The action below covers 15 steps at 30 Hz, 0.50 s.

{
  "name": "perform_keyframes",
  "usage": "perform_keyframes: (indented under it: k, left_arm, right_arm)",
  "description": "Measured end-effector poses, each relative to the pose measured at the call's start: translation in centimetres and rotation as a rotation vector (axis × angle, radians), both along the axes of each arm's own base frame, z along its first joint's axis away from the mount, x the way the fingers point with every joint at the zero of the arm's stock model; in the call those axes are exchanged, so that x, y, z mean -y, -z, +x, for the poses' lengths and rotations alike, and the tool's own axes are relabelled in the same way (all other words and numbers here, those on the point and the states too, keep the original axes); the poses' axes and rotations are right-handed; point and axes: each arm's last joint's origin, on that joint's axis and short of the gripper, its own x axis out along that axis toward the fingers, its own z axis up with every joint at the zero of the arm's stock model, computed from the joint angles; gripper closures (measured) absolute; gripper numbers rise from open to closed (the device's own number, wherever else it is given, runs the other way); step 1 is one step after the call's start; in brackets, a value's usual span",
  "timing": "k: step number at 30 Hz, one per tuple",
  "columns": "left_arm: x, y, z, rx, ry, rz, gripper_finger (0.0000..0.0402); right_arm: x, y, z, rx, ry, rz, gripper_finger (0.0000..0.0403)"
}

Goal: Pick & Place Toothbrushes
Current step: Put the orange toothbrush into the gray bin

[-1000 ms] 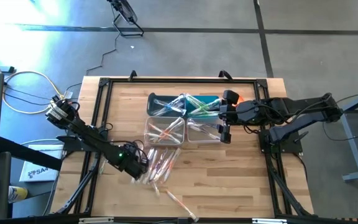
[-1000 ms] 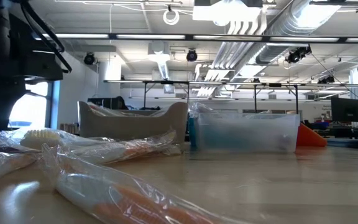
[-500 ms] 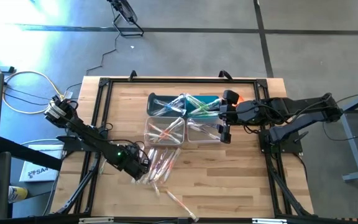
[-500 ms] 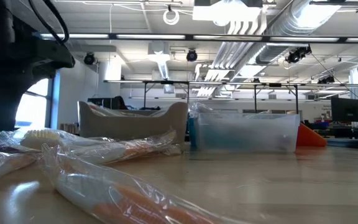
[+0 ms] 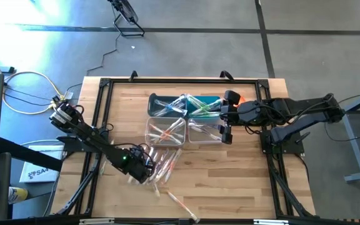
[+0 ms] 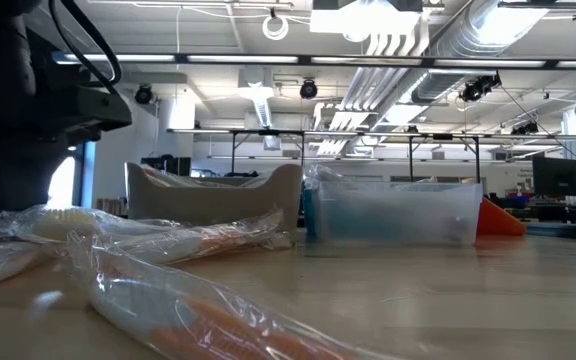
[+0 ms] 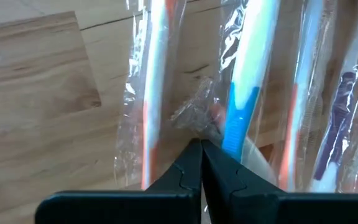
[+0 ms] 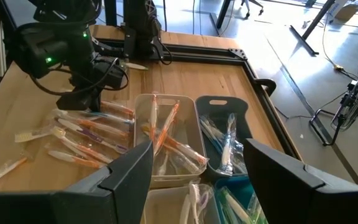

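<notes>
A loose pile of wrapped toothbrushes [image 5: 158, 165] lies flat on the wooden table; the left wrist view shows a blue-handled one [image 7: 244, 93] beside orange-striped ones [image 7: 156, 93]. My left gripper [image 5: 140, 170] is down on the pile's left side with its fingers shut [image 7: 201, 146]. In the low view its dark body [image 6: 23, 110] stands over the wrappers [image 6: 158, 240]. More toothbrushes lie in the clear bin [image 8: 166, 137] and the dark bin [image 8: 225, 140]. My right gripper [image 5: 224, 130] hovers open above the bins [image 8: 197, 186]. My left gripper pinches a crumpled bit of clear wrapper [image 7: 196, 118] between its two fingertips, beside the blue-handled toothbrush's handle. It comes from above, slanting down. The toothbrush lies flat on the table among the others. Which toothbrush the wrapper belongs to, I cannot tell.
Two dark bins [image 5: 167, 103] and two clear bins [image 5: 165, 131] stand together at the table's middle, with an orange wedge-shaped object at their right. A stray toothbrush [image 5: 181, 203] lies near the near edge. Bare wood [image 5: 230, 181] stretches right of the pile. A black frame [image 5: 102, 112] borders the table.
My left gripper has moved a little toward the table's right and near edges and come down onto the pile. In the low view its dark body has come further into the picture, and the wrapped toothbrushes at the picture's left have been shifted and pressed lower.
</notes>
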Motion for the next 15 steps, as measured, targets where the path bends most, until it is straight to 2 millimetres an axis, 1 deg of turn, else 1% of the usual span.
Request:
perform_keyframes:
  k: [15]
  left_arm:
    - [-0.16, -0.38, -0.34, -0.018, 0.012, -0.011, 0.0401]
  right_arm:
    - [0.00, 0.00, 0.00, 0.000, 0.000, 0.000, 0.0160]
